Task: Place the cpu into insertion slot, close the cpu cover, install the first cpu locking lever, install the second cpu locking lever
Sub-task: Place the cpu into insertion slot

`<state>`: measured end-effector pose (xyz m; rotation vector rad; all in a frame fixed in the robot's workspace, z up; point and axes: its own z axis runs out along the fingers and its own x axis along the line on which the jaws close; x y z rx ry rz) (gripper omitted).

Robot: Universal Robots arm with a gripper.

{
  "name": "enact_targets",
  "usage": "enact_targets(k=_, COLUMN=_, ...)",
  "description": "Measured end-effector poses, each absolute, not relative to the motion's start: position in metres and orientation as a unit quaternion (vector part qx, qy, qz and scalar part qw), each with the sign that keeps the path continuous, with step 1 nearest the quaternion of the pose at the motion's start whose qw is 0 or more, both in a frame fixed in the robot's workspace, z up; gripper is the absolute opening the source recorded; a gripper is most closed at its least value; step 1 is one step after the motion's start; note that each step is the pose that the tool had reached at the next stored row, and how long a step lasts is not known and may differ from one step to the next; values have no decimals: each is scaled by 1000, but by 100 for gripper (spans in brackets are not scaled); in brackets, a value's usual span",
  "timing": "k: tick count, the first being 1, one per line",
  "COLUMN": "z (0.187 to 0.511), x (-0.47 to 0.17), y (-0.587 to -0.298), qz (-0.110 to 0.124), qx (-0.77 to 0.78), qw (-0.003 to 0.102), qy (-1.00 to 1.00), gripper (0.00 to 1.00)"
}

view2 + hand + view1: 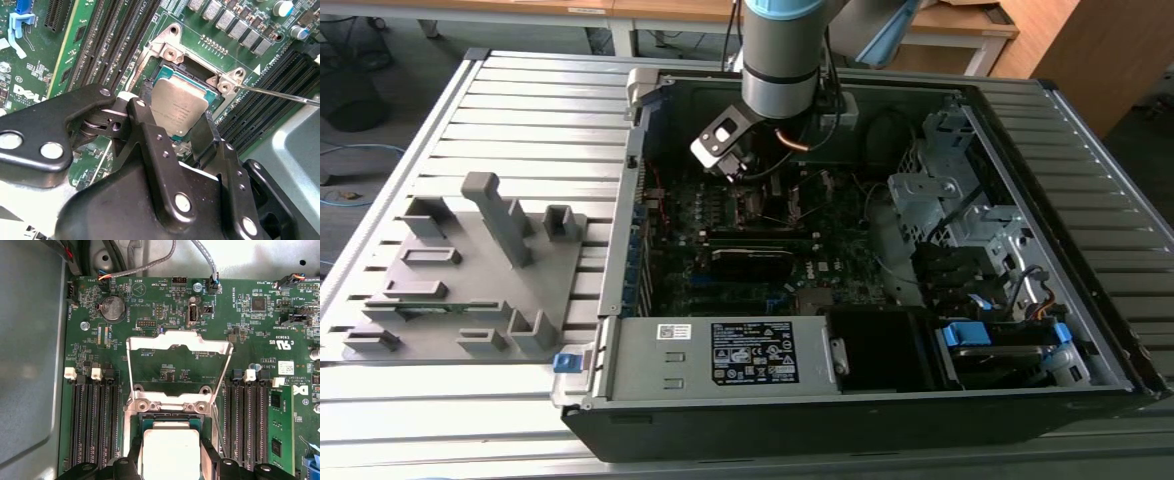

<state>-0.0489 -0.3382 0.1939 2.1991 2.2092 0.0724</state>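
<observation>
Gripping the cpu (pixel 179 107) by two opposite edges, the end effector (pixel 176 109) holds it at the insertion slot (pixel 195 74); whether it is fully seated cannot be told. In the first wrist view, the cpu cover (pixel 150 342) stands swung open above the motherboard (pixel 250 330).

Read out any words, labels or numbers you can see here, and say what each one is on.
label on the power supply: black panel of fine print and symbols, too small to read.
motherboard: white lettering beside connectors and slots, too small to quote reliably.
cpu: faint marking lines on its metal top, too blurred to read.
No text is legible enough to quote.
</observation>
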Motion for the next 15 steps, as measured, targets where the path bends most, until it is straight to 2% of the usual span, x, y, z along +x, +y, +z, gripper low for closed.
enact_targets(k=15, z=195, x=-49, y=-338, qz=23, qx=715, qw=12, qy=698, gripper=54)
